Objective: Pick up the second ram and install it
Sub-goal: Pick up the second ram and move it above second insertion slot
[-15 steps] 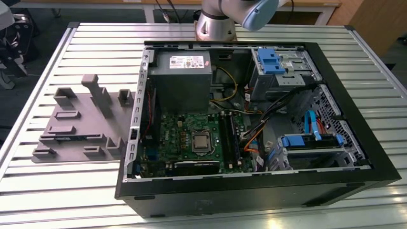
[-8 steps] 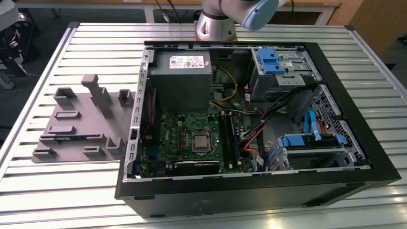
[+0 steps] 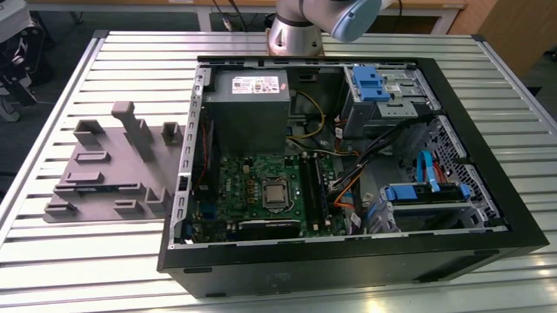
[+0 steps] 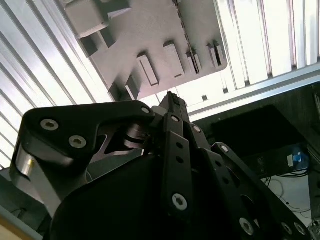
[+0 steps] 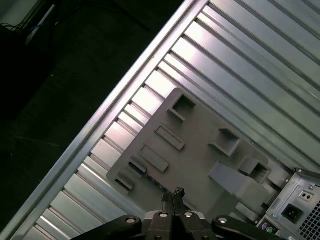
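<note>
In both wrist views the claw (image 5: 172, 194) (image 4: 172, 100) is narrow, its two black fingertips drawn nearly together with nothing visible between them. It hangs above a grey moulded holder (image 5: 200, 150) that lies flat on the ribbed metal table (image 5: 240, 60). In the first wrist view the tips hover over the holder's outer edge. There a thin dark strip, the second ram (image 5: 139, 166), stands on its edge in a slot. It is seen edge-on, so its chips and sticker cannot be made out. A corner of the computer case (image 5: 300, 200) sits just beyond the holder.

In the exterior view the holder (image 3: 104, 163) lies at the exterior view's left on the table (image 3: 130, 72), beside the open black case (image 3: 348, 261). The ram (image 3: 96, 187) shows as a dark line near the holder's lower edge. Inside the case, the green motherboard (image 3: 261, 189) lies at lower centre. The arm (image 3: 296, 29) rises from the table at the frame's upper centre.
</note>
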`<state>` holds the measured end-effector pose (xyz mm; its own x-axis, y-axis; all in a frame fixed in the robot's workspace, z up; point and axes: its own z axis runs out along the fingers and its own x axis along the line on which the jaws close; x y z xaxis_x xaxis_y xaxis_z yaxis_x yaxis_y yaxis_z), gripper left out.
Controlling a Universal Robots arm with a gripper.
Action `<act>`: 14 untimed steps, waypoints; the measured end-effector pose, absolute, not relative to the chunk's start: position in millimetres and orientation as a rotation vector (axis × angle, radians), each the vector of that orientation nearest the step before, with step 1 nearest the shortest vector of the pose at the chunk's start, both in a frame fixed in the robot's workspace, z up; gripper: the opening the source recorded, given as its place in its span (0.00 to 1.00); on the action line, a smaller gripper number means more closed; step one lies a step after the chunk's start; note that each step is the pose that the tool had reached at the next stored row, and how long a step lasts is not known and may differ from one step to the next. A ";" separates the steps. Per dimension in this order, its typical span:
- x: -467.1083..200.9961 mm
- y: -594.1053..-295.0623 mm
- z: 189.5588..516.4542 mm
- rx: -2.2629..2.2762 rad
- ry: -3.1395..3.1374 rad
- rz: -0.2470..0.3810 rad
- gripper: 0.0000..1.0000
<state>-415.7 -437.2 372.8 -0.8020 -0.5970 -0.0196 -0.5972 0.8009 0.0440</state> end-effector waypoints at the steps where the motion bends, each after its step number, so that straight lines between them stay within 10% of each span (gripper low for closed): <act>1: -415.7 -437.2 372.8 -0.987 2.977 0.075 0.11; 14: -415.7 -437.3 371.9 -1.123 2.930 0.075 0.11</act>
